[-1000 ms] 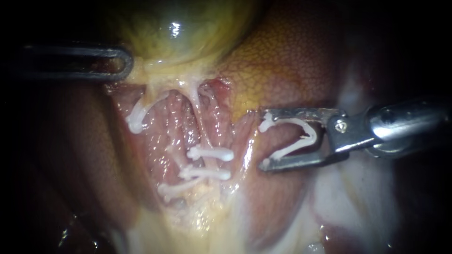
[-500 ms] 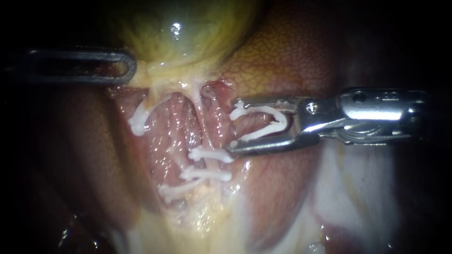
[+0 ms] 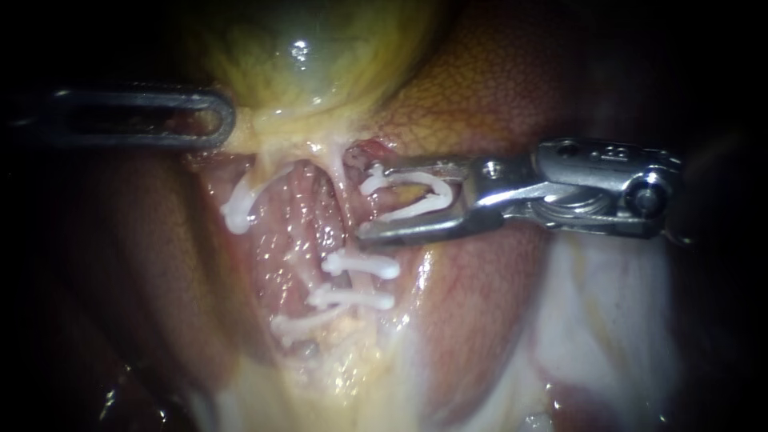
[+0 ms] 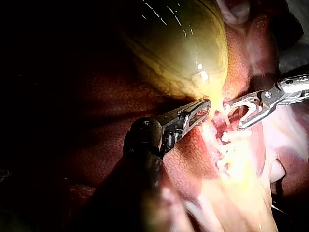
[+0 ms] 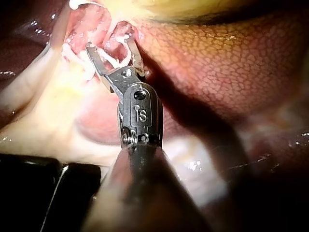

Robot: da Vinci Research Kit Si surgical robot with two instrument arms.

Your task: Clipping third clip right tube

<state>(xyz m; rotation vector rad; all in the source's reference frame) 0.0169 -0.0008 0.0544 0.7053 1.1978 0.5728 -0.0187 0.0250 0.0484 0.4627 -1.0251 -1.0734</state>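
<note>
My right instrument (image 3: 366, 202) comes in from the right; its jaws stand wide apart and hold an open white clip (image 3: 420, 194). The jaw tips lie just beside the pale right tube (image 3: 342, 192), above two closed white clips (image 3: 360, 262) (image 3: 352, 298) on that tube. In the right wrist view the same jaws (image 5: 112, 43) straddle pink tissue at the tube. My left instrument (image 3: 222, 120) is shut on yellowish tissue at the neck of the gallbladder (image 3: 312, 56); the left wrist view shows this grip (image 4: 205, 107).
A white clip (image 3: 236, 210) sits on the left tube and another clip (image 3: 300, 324) lies lower down. Mottled liver (image 3: 496, 96) rises behind the right instrument. Pale fatty tissue (image 3: 608, 320) spreads at lower right.
My right instrument has moved left and slightly up with the open clip, from beside the liver edge to the right tube. The left instrument holds its place.
</note>
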